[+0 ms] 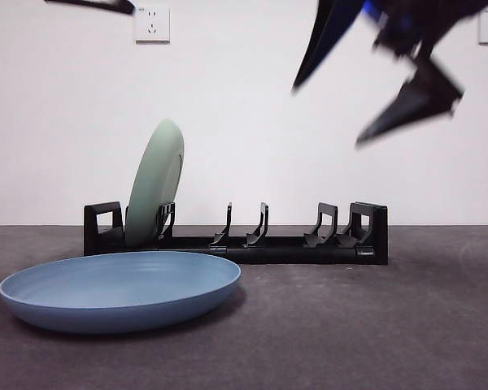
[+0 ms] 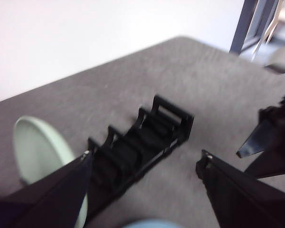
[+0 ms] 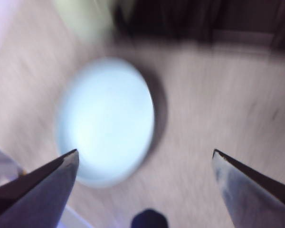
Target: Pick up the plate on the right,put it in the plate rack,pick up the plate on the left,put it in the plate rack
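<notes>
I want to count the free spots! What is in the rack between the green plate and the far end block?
Only empty prongs of the plate rack, between the green plate and the end block, as the front view shows.

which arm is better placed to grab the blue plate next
Probably right. The right claw is open with the blue plate in front of it. The left claw, also open, faces the plate rack, where the green plate already stands.

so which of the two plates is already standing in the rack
The pale green plate: it stands on edge between the prongs at the plate rack's left end in the front view. The blue plate lies flat on the table before it.
</notes>
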Robot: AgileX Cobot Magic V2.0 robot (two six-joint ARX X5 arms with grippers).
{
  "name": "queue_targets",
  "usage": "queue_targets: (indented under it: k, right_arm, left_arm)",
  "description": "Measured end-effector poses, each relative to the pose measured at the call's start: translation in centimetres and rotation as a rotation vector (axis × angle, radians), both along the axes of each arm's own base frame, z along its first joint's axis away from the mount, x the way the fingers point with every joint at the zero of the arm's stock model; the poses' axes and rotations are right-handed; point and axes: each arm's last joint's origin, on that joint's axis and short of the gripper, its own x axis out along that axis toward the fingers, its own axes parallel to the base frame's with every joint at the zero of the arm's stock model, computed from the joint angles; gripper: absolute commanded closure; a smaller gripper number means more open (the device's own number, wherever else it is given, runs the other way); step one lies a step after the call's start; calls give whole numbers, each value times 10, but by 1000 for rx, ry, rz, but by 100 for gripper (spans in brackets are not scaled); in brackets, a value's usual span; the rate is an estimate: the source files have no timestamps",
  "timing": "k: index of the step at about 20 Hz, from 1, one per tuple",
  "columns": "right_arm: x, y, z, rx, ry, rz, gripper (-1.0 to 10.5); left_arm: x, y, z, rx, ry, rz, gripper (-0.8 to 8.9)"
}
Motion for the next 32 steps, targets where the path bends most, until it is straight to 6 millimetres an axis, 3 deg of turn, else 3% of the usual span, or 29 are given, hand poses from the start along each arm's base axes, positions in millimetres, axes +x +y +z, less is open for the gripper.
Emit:
queue_targets:
  k: [3, 6, 11, 15, 25, 29, 32]
  right_arm:
    - [11, 25, -39, -58, 99, 70, 489]
    - [19, 47, -72, -89, 149, 121, 576]
    - [26, 71, -114, -115, 188, 167, 578]
    - [32, 74, -118, -87, 156, 158, 730]
    - [33, 82, -117, -46, 150, 124, 734]
    - [33, 84, -125, -56, 172, 122, 960]
    - [33, 86, -128, -73, 165, 108, 959]
  left_arm:
    - [-23, 5, 0, 98, 42, 5, 436]
    - [-40, 6, -7, 201, 120, -6, 436]
    - [-56, 1, -20, 327, 245, -66, 436]
    - [-61, -6, -22, 383, 233, -54, 436]
    - [-72, -18, -23, 461, 203, -59, 436]
    - [-72, -19, -23, 462, 202, -64, 436]
    - [-73, -19, -23, 464, 204, -65, 436]
